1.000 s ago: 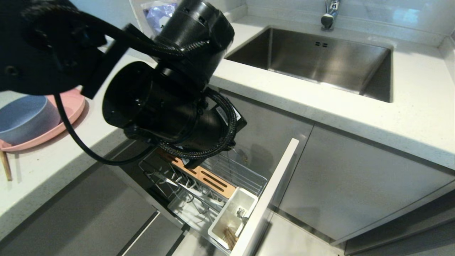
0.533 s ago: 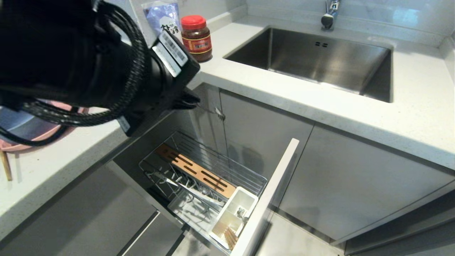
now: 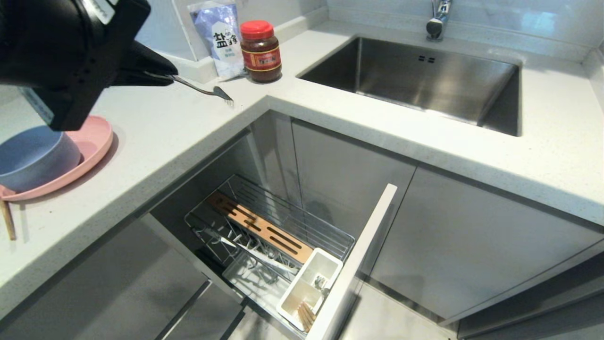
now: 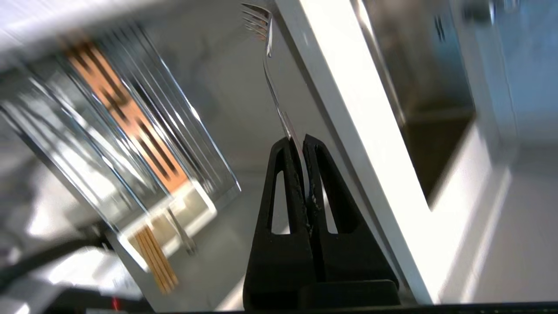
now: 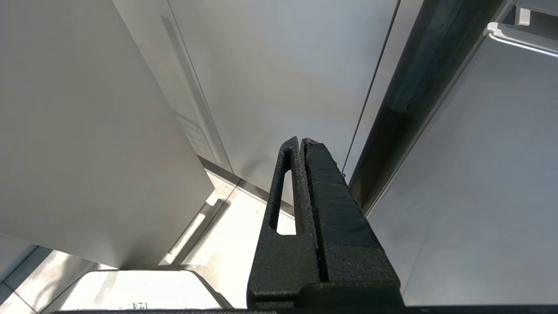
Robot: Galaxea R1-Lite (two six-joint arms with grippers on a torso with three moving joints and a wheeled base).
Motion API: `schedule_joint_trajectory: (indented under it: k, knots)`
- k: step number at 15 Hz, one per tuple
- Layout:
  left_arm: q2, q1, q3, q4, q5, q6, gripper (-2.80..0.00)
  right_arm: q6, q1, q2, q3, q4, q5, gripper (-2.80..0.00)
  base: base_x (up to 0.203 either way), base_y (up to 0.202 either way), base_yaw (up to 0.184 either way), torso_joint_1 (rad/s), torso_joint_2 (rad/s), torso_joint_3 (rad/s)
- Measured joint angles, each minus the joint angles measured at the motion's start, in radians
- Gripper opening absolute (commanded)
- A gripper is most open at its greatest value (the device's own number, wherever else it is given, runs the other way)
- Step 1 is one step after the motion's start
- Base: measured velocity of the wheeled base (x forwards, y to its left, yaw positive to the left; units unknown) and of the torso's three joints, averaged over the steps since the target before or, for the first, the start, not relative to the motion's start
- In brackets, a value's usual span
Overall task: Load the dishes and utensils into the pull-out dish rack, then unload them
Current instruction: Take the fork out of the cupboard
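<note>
- The left gripper (image 3: 163,78) is up over the white tabletop (image 3: 155,127), its jaws clamped on the handle of a slim silver fork (image 3: 203,89) — the wrist view shows tines (image 4: 257,19) at the far end, not a spoon bowl.
- The fork juts out toward the tabletop's inner corner, near a red-lidded jar (image 3: 260,51) and a blue-and-white bag (image 3: 218,38).
- The pull-out dish rack (image 3: 283,250) stands open below, with the chopsticks (image 3: 306,315) and another metal utensil (image 3: 321,282) in its white cutlery cup (image 3: 325,262).
- The blue-grey bowl (image 3: 35,158) sits on the pink plate (image 3: 92,146) on the tabletop — left of the rack.
- The right gripper (image 5: 303,141) is parked low beside cabinet fronts, jaws together and empty.
</note>
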Motion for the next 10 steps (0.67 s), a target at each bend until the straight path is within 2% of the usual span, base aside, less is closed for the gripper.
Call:
schedule_joint_trajectory:
  k: [1, 3, 7, 10]
  knots:
    - [-0.005, 0.012, -0.003, -0.002, 0.034, 0.014, -2.80, 0.000, 0.000, 0.000, 0.000, 0.000, 0.000, -2.80, 0.000, 0.000, 0.000, 0.000, 0.00, 0.000]
    - [-0.013, 0.058, -0.007, -0.020, 0.059, 0.047, -2.80, 0.000, 0.000, 0.000, 0.000, 0.000, 0.000, -2.80, 0.000, 0.000, 0.000, 0.000, 0.00, 0.000]
    - [-0.007, 0.201, -0.007, -0.058, 0.086, 0.120, -2.80, 0.000, 0.000, 0.000, 0.000, 0.000, 0.000, -2.80, 0.000, 0.000, 0.000, 0.000, 0.00, 0.000]
    - [0.024, 0.298, -0.007, -0.074, 0.121, 0.141, -2.80, 0.000, -0.001, 0.000, 0.000, 0.000, 0.000, -2.80, 0.000, 0.000, 0.000, 0.000, 0.00, 0.000]
